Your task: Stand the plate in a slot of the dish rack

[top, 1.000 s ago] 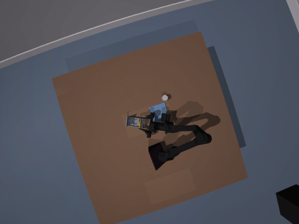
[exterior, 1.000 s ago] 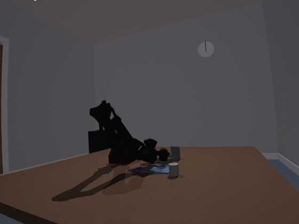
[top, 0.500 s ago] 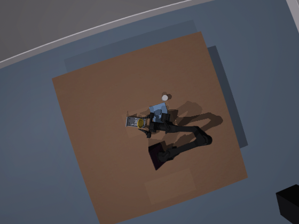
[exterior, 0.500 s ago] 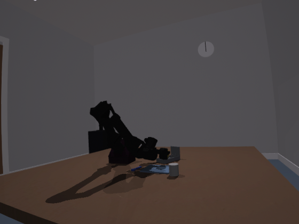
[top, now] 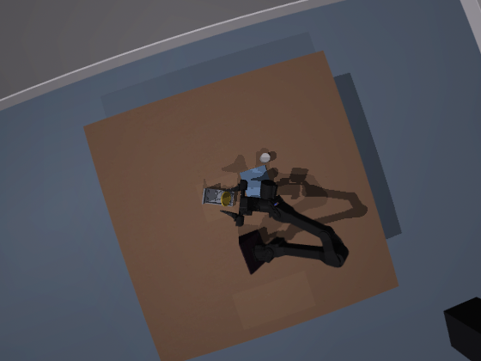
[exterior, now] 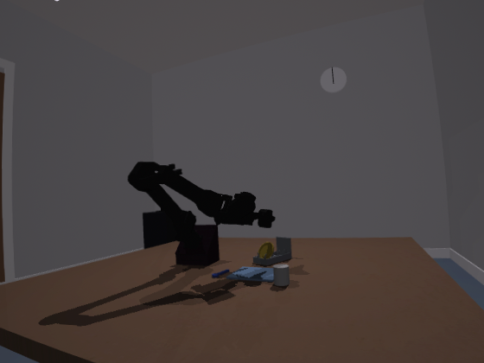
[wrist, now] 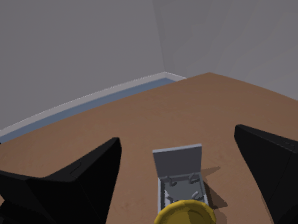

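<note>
The yellow plate (top: 226,198) (exterior: 265,251) (wrist: 185,214) stands on edge in the near end of the small grey dish rack (top: 204,196) (exterior: 283,245) (wrist: 177,161), on the arm's side. It leans rather than standing fully straight, its top towards the rack's tall end panel. Its lower edge and the rails around it are hidden, so the exact slot cannot be told. My gripper (top: 227,200) (exterior: 272,219) (wrist: 180,137) is open and empty, raised well above the rack and plate. In the wrist view its fingers are wide apart, with the plate low between them and not touched.
A blue cloth or mat (top: 254,174) (exterior: 246,273) lies beside the rack, partly under the arm. A white cup (top: 264,157) (exterior: 281,276) stands at its edge. A blue pen-like object (exterior: 220,273) lies near the mat. The arm's dark base (top: 249,253) (exterior: 198,251) stands nearby.
</note>
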You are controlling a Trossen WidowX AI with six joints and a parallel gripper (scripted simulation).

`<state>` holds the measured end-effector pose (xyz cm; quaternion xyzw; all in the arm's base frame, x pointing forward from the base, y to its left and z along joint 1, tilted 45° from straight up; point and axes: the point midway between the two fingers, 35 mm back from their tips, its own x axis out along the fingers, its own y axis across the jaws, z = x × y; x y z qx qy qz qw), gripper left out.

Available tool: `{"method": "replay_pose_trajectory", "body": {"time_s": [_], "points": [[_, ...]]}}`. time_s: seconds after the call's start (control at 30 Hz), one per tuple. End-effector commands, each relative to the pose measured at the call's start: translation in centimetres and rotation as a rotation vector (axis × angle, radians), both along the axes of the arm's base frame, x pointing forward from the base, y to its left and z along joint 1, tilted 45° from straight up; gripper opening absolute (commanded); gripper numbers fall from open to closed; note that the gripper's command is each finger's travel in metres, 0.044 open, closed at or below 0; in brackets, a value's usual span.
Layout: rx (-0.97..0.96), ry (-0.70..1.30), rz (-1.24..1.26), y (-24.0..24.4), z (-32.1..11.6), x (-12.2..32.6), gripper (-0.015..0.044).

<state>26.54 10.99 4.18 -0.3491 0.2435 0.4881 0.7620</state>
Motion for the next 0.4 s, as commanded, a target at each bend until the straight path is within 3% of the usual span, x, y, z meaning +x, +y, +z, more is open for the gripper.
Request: {"method": "replay_pose_trajectory", "body": {"time_s": [0.0, 0.37], "points": [[-0.017, 0.063, -0.050, 0.3, 0.1, 0.0, 0.0400], [-0.128, 0.325, -0.283, 0.8, -0.2, -1.1, 0.0400]]}}
